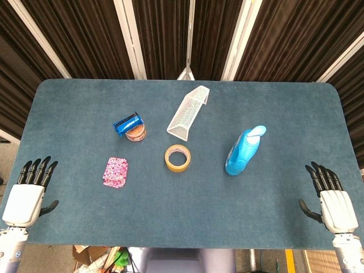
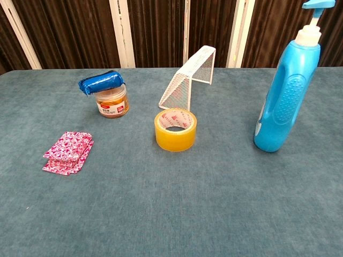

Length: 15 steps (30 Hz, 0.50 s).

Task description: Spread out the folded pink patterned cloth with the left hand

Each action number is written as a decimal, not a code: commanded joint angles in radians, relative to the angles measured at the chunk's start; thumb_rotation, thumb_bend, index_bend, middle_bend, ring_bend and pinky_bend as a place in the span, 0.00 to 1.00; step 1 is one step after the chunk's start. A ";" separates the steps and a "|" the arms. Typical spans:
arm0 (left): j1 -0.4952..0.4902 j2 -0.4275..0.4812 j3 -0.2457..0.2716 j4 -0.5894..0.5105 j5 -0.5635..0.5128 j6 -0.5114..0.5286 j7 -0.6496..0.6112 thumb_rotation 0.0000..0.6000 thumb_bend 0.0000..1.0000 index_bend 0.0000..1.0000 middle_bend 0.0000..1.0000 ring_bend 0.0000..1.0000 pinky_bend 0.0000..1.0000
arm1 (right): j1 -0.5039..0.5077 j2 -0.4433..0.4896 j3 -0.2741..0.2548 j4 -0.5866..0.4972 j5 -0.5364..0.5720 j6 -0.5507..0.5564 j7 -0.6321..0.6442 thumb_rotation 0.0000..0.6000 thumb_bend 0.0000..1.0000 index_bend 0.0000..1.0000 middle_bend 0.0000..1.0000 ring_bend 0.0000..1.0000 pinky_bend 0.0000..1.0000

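The folded pink patterned cloth [image 1: 115, 172] [image 2: 68, 153] lies flat on the blue table at the left, still folded into a small rectangle. My left hand [image 1: 28, 193] hovers at the table's front left corner, well left of the cloth, palm down with fingers apart and nothing in it. At the front right corner my right hand [image 1: 331, 199] is held the same way, fingers spread and empty. Neither hand shows in the chest view.
A small jar [image 1: 136, 133] [image 2: 112, 101] with a blue roll [image 1: 127, 123] [image 2: 102, 82] on top stands behind the cloth. A yellow tape roll [image 1: 177, 157] [image 2: 176, 130], a white toy goal with a net and a blue pump bottle [image 1: 243, 150] [image 2: 286, 91] sit further right.
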 commanded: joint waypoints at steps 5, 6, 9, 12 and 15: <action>0.008 0.009 -0.017 -0.014 -0.017 -0.044 0.010 1.00 0.19 0.00 0.00 0.00 0.00 | 0.001 -0.001 0.000 -0.002 -0.005 0.002 -0.004 1.00 0.36 0.00 0.00 0.00 0.09; 0.005 0.013 -0.021 -0.022 -0.023 -0.057 0.015 1.00 0.19 0.00 0.00 0.00 0.00 | 0.000 -0.001 -0.001 -0.002 -0.007 0.003 -0.006 1.00 0.36 0.00 0.00 0.00 0.09; -0.012 0.025 -0.039 -0.055 -0.047 -0.106 0.033 1.00 0.19 0.00 0.00 0.00 0.00 | -0.002 -0.001 -0.002 -0.003 -0.006 0.006 -0.005 1.00 0.36 0.00 0.00 0.00 0.09; -0.053 0.044 -0.069 -0.101 -0.107 -0.190 0.077 1.00 0.19 0.00 0.00 0.00 0.00 | -0.002 -0.001 -0.002 -0.002 -0.007 0.006 -0.003 1.00 0.36 0.00 0.00 0.00 0.09; -0.114 0.055 -0.114 -0.146 -0.210 -0.301 0.137 1.00 0.19 0.02 0.00 0.00 0.00 | 0.000 -0.003 -0.002 -0.004 -0.006 0.002 -0.006 1.00 0.36 0.00 0.00 0.00 0.09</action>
